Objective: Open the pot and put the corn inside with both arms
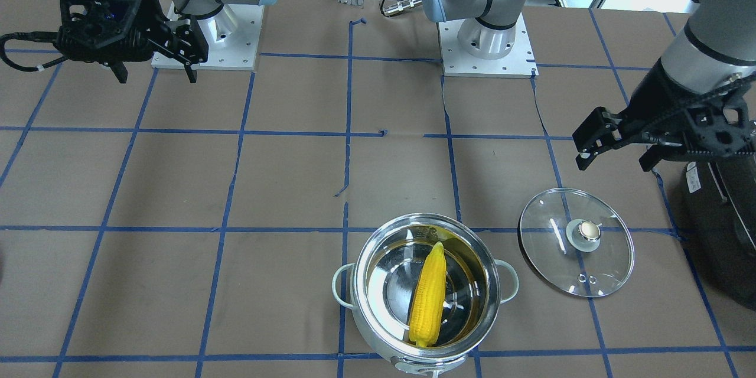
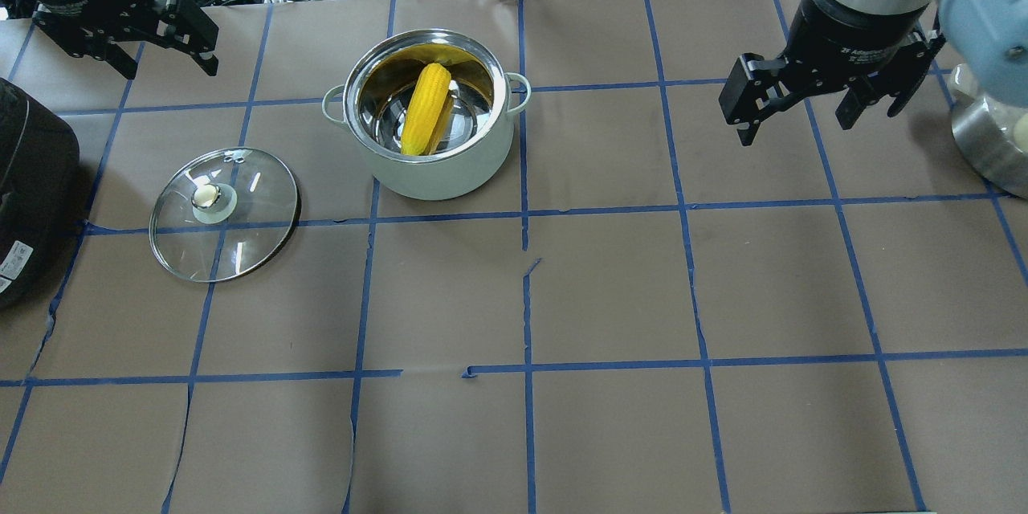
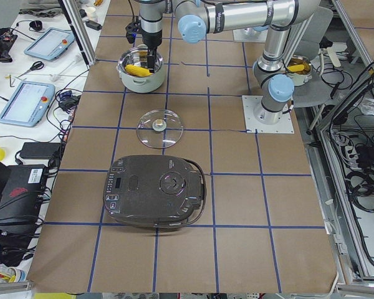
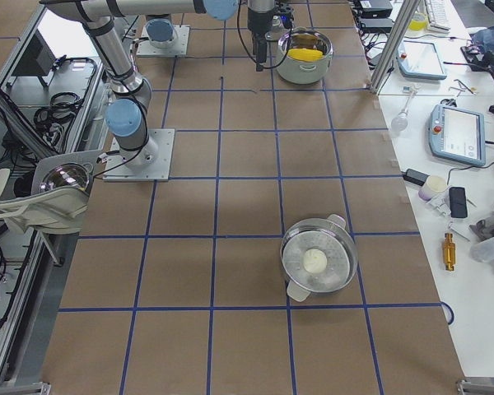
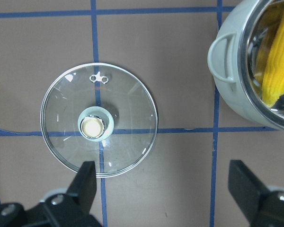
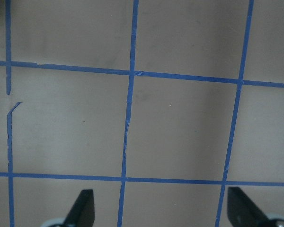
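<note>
The pot [image 2: 434, 165] stands open at the far middle of the table, and the corn [image 2: 426, 108] lies slanted inside it, tip up against the wall. The pot [image 1: 378, 331] and the corn [image 1: 429, 295] also show in the front view. The glass lid [image 2: 241, 217] lies flat on the table beside the pot, knob up. My left gripper [image 2: 169, 64] is open and empty, raised beyond the lid; its wrist view shows the lid [image 5: 128, 142] below and the pot [image 5: 227, 71] at right. My right gripper [image 2: 795, 124] is open and empty, well to the pot's right.
A large black appliance [image 2: 28, 193] sits at the table's left edge, close to the lid. A steel bowl [image 2: 988, 144] stands at the right edge by the right arm. The bowl has a white object inside.
</note>
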